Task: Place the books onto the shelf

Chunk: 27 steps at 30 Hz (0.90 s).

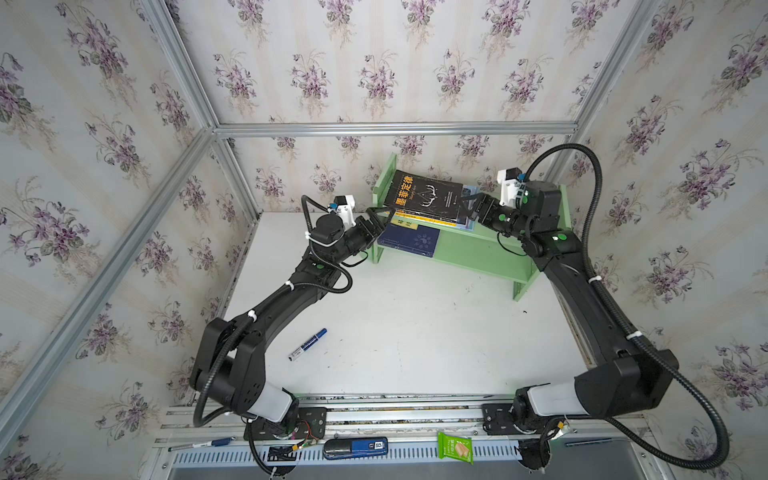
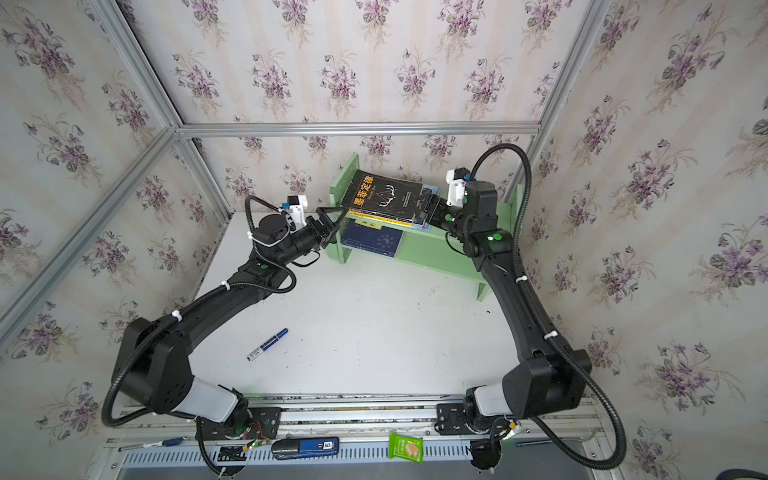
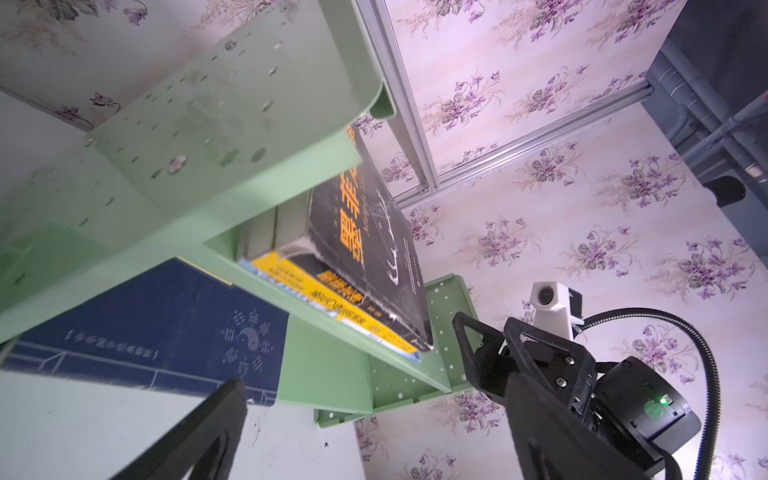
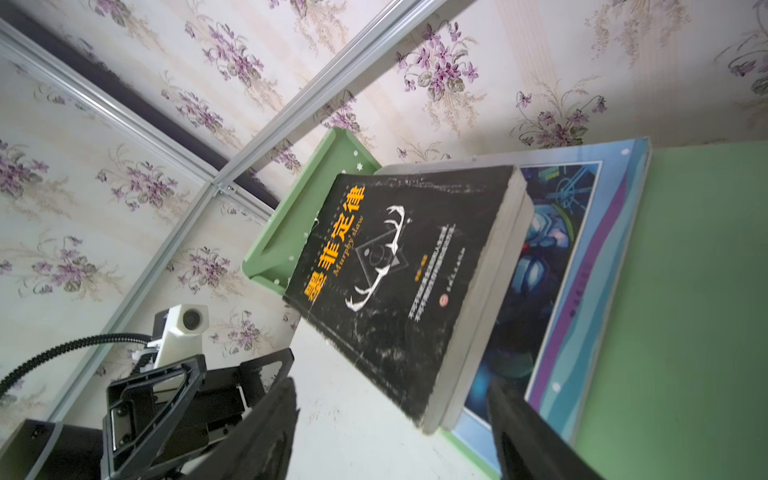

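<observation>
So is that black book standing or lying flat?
Lying flat: the black book rests cover-up atop a stack on the shelf, upper tier.

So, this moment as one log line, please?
left pincer: open | right pincer: open | black book: topmost on shelf upper tier | navy book: lower tier

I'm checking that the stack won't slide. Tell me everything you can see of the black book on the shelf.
The black book is a thick, scuffed paperback with orange title characters and white antlers on its cover. It lies face up and skewed, topping a stack on the shelf's upper tier, resting on a yellow book, one corner overhanging. The left end effector and right end effector flank it, jaws apart.
</observation>
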Available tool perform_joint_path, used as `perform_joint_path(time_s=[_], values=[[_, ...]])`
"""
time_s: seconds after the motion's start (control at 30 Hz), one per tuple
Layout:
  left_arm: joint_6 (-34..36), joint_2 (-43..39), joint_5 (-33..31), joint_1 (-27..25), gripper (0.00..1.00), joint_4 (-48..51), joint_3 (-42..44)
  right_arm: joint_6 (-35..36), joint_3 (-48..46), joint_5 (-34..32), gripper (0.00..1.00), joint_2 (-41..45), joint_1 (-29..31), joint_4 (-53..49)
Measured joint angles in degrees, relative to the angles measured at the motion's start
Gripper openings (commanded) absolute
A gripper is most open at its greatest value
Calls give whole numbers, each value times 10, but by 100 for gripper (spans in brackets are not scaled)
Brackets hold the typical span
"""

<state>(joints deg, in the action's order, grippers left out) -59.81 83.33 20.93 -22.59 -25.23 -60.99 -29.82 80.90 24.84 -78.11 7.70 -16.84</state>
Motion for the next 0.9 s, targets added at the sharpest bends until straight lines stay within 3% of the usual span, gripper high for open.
perform_joint_path(time_s=[0.2,0.37,0.6,0.77,0.9], values=[[117,-148,-17,5,99,84,83,62,-123,-52,84,110,0,-16],[220,-278,-114,9,99,158,174,94,-258,-106,85,202,2,-34],[313,-409,-273,12,99,214,306,120,-454,-200,86,334,7,0],[399,-442,-402,18,99,199,372,144,-504,-289,86,334,8,16],[451,-424,-478,29,99,144,416,144,-502,-394,90,258,8,31]])
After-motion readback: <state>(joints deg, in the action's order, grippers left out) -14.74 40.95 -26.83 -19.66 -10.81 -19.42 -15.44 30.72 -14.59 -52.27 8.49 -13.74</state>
